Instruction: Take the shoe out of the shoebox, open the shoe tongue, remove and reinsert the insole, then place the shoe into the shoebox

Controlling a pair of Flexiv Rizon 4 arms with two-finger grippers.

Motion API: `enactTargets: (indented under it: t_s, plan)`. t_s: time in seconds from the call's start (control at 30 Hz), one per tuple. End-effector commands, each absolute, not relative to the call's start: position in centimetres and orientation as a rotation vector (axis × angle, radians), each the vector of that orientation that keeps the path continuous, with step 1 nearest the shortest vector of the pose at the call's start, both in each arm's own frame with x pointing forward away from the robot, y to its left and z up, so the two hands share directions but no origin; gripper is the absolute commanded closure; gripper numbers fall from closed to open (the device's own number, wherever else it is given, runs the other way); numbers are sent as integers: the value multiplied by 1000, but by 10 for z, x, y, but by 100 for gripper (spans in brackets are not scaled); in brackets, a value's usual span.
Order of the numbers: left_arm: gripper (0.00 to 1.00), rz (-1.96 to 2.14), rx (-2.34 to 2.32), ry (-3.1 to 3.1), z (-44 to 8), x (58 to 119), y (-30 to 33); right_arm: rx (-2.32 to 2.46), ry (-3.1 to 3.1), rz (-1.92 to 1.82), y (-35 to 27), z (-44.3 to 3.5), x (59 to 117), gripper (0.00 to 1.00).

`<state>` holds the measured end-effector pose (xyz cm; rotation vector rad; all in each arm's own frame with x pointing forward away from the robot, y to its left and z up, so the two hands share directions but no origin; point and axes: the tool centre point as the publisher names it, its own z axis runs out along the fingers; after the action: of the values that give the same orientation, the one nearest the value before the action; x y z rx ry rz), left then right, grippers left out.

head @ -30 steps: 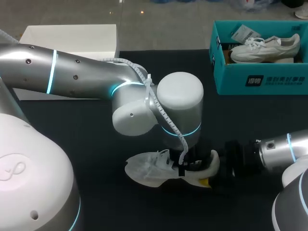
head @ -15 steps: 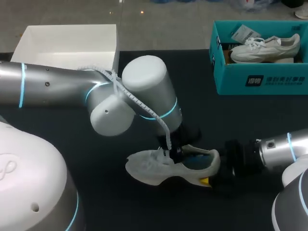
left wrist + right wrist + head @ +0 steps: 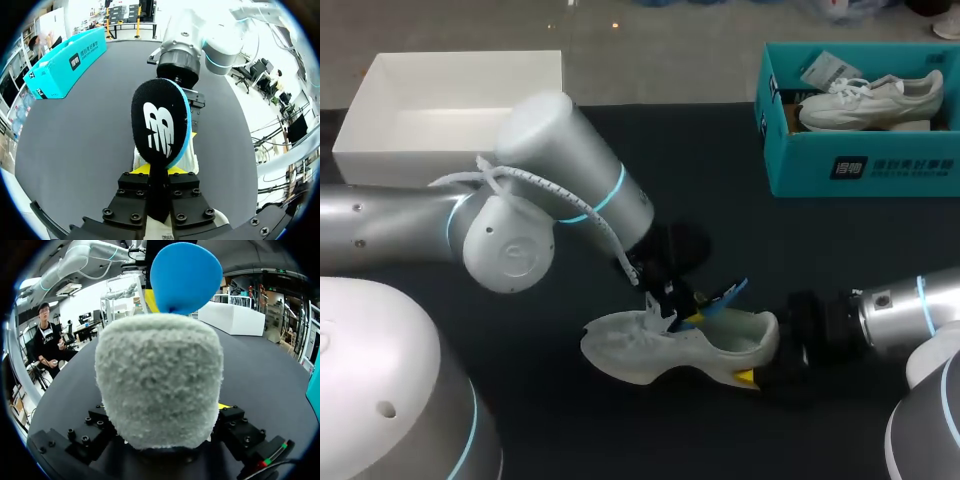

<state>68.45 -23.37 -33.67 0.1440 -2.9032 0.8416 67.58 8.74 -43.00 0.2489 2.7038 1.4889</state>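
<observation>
Black cloth covered the table (image 3: 720, 190) in the head view, and on it a pale shoe (image 3: 650, 352) lay on its sole near the front edge, toe toward the left arm's side. The left gripper (image 3: 686, 312) hung over the shoe's opening, pinching a blue-edged insole (image 3: 728, 296) that stood tilted, partly risen out of the shoe. The right gripper (image 3: 760, 378) sat at the heel, one yellow tip showing against it. A teal shoebox (image 3: 860, 165) stood at the far right corner with a second shoe (image 3: 870, 98) inside, well apart from the work. A white box (image 3: 450, 110) stood at the far left.

In the left wrist view, the left gripper (image 3: 159, 172) had its fingers narrowed on the lower end of the insole (image 3: 161, 122), whose black face stood upright ahead of them. The shoe (image 3: 192, 162) showed just under it, and the shoebox (image 3: 65, 62) lay off beside.

In the right wrist view, the fuzzy grey heel of the shoe (image 3: 157, 385) filled the right gripper (image 3: 160, 437), clamped from both sides. The insole's (image 3: 185, 277) blue underside rose beyond it.
</observation>
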Motion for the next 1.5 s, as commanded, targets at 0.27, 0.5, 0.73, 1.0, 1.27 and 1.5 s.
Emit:
enactTargets:
  t_s: [0.27,0.5,0.73,1.0,1.27,1.5]
  plan:
    - [100,1133,27,-2815,-316,683,-263,250,2704,1483,89,-430,674,100]
    - [19,1065,-14,-2824,-320,672,-267,250,2704,1483,89,-430,674,100]
    - [5,996,16,-2901,-318,668,-254,250,2704,1483,89,-430,674,100]
    - [12,967,24,-2933,-319,663,-252,250,2704,1483,89,-430,674,100]
    - [51,874,-6,-2998,-330,655,-251,250,2704,1483,89,-430,674,100]
    - [44,893,-23,-3050,-332,651,-252,250,2704,1483,89,-430,674,100]
